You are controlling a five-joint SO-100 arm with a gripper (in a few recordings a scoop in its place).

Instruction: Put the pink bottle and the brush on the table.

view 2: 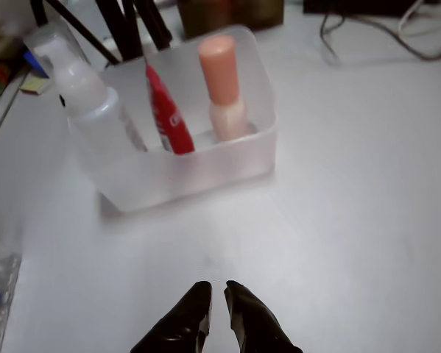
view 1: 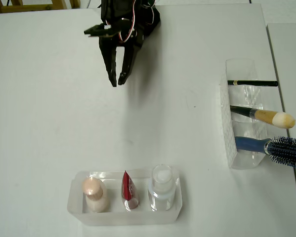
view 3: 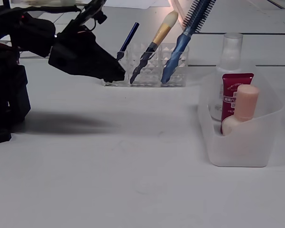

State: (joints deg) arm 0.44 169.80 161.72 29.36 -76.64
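Observation:
The pink bottle (view 1: 93, 190) (view 2: 221, 81) (view 3: 244, 107) stands upright at the left end of a clear bin in the overhead view, peach cap up. The brush (view 1: 266, 117) (view 3: 156, 38), dark-handled with a cream tip, leans in the middle slot of a clear rack at the right. My black gripper (view 1: 117, 83) (view 2: 217, 290) (view 3: 121, 76) hangs above the white table (view 1: 49, 123) near its far edge, well apart from both. Its fingers are fully shut with nothing between them.
The clear bin (view 1: 76, 210) also holds a red tube (view 1: 128, 190) and a clear bottle with a white cap (view 1: 162, 187). The rack (view 1: 227, 123) also carries a thin black stick (view 1: 251, 83) and a blue hairbrush (view 1: 286, 148). The table's edge runs just right of the rack.

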